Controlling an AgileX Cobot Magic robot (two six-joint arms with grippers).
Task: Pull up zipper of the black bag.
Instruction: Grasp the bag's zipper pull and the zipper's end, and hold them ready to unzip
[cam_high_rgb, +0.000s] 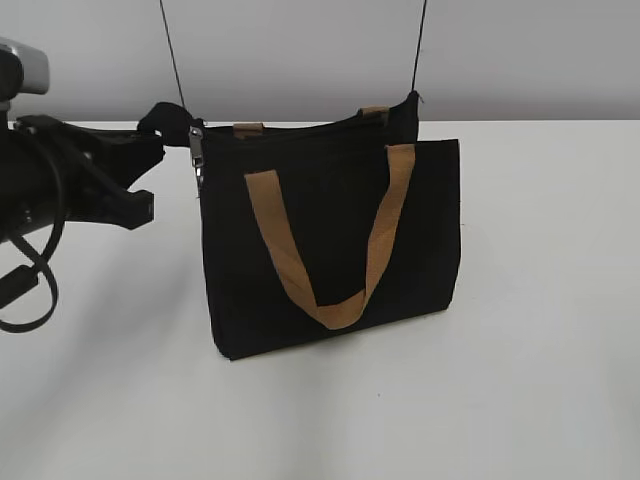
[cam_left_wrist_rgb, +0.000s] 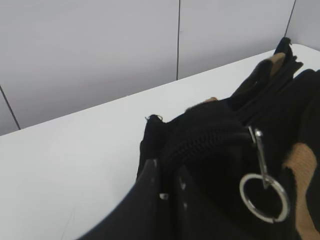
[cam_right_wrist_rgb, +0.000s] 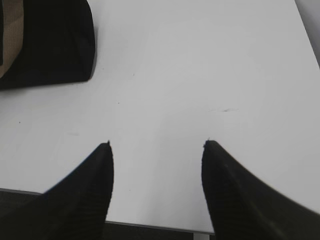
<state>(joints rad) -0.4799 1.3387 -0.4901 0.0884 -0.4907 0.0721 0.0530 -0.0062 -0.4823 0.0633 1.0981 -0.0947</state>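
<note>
Fabric at the left top corner of the upright black tote bag (cam_high_rgb: 330, 250) was pinched between the left gripper's (cam_left_wrist_rgb: 167, 180) closed fingers, beside the silver ring-pull zipper (cam_left_wrist_rgb: 263, 192). Right gripper (cam_right_wrist_rgb: 157, 145) hovered spread above the white tabletop (cam_right_wrist_rgb: 200, 75).

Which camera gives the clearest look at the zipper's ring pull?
The left wrist view: the ring pull hangs large and sharp beside the left claw. The exterior view shows it only as a small silver glint at the black bag's corner; the right wrist view misses it.
</note>
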